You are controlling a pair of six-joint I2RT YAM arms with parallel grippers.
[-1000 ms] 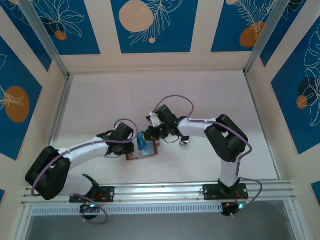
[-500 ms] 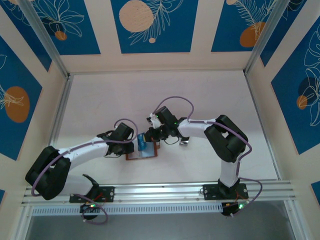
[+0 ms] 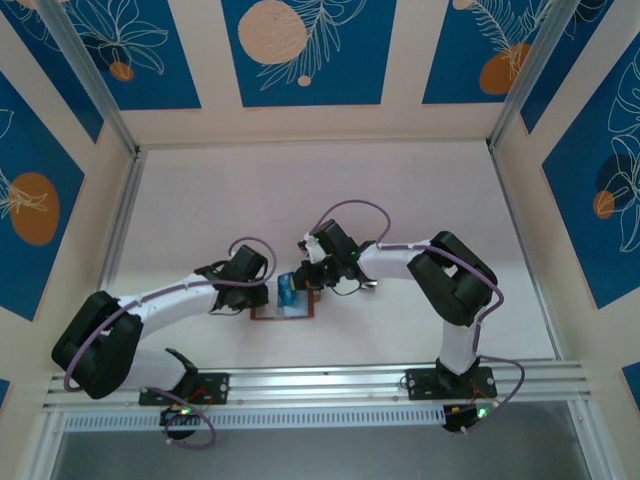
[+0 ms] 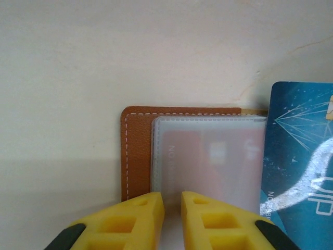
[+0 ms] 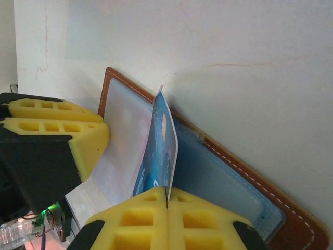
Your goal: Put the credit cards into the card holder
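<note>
The tabletop [image 3: 420,200] was pale cream and evenly lit. Around it stood cream walls [image 3: 408,60] with blue panels [image 3: 170,50] showing white leaves and orange circles. A metal rail [image 3: 320,385] ran along the near edge.

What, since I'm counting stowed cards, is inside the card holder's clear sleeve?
A reddish card shows through the card holder's frosted sleeve; its print is blurred. The left hand's fingers cover its near edge. The blue card, pinched by the right hand, stands outside it.

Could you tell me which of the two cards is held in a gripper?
The blue card, pinched on edge in the right gripper; the reddish card lies flat inside the card holder.
</note>
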